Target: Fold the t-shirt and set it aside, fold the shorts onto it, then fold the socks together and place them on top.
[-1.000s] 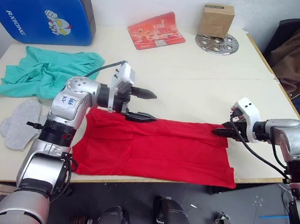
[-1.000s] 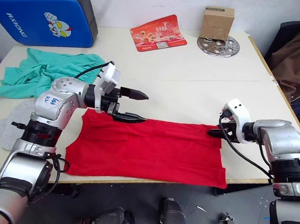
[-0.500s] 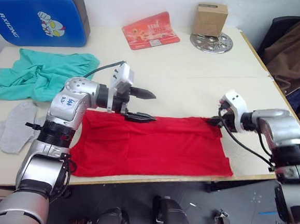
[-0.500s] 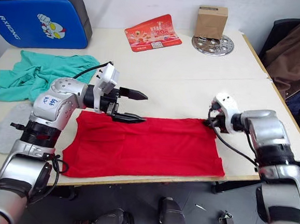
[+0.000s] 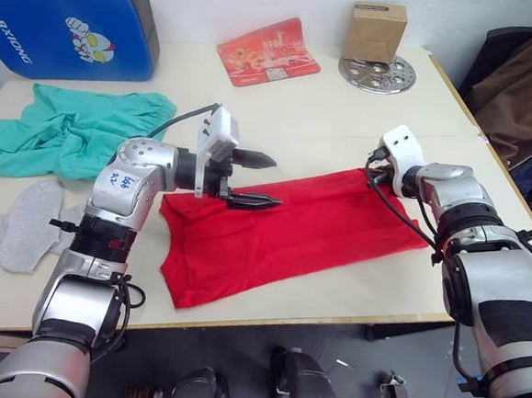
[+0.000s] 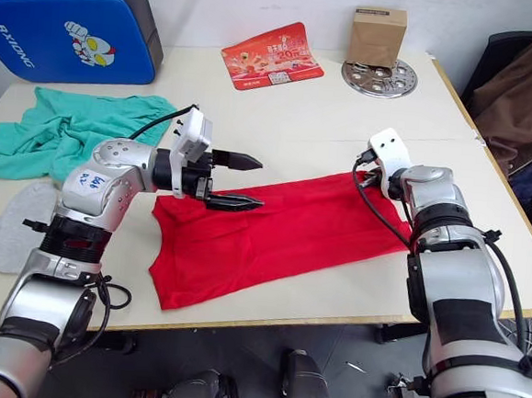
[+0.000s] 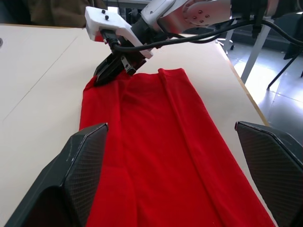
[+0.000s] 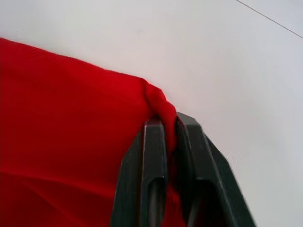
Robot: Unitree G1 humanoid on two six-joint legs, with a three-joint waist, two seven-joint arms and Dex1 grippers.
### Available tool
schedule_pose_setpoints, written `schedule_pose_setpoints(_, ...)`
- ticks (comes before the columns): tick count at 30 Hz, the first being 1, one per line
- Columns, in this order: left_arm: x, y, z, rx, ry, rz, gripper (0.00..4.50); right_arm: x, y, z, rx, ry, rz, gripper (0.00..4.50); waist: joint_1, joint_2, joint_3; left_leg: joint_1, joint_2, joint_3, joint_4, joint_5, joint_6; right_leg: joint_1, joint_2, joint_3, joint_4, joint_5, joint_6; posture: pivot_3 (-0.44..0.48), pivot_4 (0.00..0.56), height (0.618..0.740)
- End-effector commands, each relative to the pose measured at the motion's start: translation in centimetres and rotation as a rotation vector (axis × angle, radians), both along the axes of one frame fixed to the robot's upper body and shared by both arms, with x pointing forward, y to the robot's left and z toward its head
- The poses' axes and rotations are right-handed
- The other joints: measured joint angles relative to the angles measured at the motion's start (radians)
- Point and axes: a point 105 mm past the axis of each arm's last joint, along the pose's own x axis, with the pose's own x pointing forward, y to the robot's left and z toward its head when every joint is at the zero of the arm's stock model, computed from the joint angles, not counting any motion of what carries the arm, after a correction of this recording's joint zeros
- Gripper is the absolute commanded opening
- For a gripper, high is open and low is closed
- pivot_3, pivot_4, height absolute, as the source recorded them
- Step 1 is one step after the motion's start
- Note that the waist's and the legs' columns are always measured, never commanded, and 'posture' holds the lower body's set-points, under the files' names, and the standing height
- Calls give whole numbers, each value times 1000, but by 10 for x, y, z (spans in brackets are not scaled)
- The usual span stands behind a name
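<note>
Head cam: t-shirt (image 5: 287,228) lies slanted across the near middle of the table (image 5: 327,121). Left gripper (image 5: 260,178) spread wide over the shirt's left edge, holding nothing. Right gripper (image 6: 367,177) at the shirt's far right corner. Shorts (image 5: 78,129) bunched at far left, socks (image 5: 26,226) just in front of them. Blue padded case (image 5: 72,27) reads "RXIONG"; red printed card's (image 5: 268,52) print unreadable. Cardboard box (image 5: 376,32) sits on a metal disc (image 5: 382,74).

Left wrist: both fingers (image 7: 75,184) far apart, shirt between.

Right wrist: fingers (image 8: 151,179) pressed together, pinching a fold of red cloth.
</note>
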Motion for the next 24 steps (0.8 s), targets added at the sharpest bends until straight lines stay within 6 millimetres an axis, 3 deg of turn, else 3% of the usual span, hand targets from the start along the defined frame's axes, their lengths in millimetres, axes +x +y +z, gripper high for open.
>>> schedule_pose_setpoints(1, 8, 9, 7, -13, -40, 46, 4500, 4, -2, 31, 86, -86, -2, 1770, -3, 0, 0, 0, 0, 0, 0, 0, 0, 0, 0, 0, 0, 0, 0, 0, 150, 740)
schedule_pose_setpoints(3, 17, 15, 4, 6, -30, 64, 4500, -2, -8, 42, 147, -88, 27, 2499, -4, 0, 0, 0, 0, 0, 0, 0, 0, 0, 0, 0, 0, 0, 0, 0, 150, 740)
schedule_pose_setpoints(6, 31, 26, -1, 45, -14, 87, 4500, -30, -16, 49, 219, -53, 80, 3559, 10, 0, 0, -3, 0, -2, 1, 0, 0, -1, 0, -2, -1, 0, 0, 0, 150, 740)
schedule_pose_setpoints(9, 48, 34, -5, 86, -5, 126, 4500, -93, -21, 42, 258, -5, 75, 4467, 29, 0, 0, -7, 1, -5, 1, 0, 0, -2, 0, -6, -4, 0, 0, 0, 150, 740)
schedule_pose_setpoints(12, 60, 40, -16, 149, 26, 163, 4500, -157, -25, 28, 287, 54, 13, 4467, 39, 0, 0, -13, 0, -11, 3, 0, -1, -5, 1, -11, -5, 0, 0, 0, 150, 740)
schedule_pose_setpoints(15, 67, 45, -29, 222, 38, 204, 4500, -192, -36, 12, 334, 92, -113, 4467, 36, 0, 0, -13, -3, -11, 5, -1, -1, -5, -1, -11, -7, 0, 1, 0, 150, 740)
schedule_pose_setpoints(19, 71, 42, -40, 287, 48, 226, 4500, -212, -38, -11, 482, 115, -250, 4467, 35, -8, -4, -11, -3, -12, 7, 0, 0, -1, -1, -11, -7, 2, 0, 0, 150, 740)
schedule_pose_setpoints(24, 78, 44, -50, 332, 36, 306, 4500, -209, -28, -30, 629, 113, -334, 4467, 35, -8, -5, -11, -4, -12, 6, 0, 0, -2, 8, -10, -7, 2, -1, 0, 150, 740)
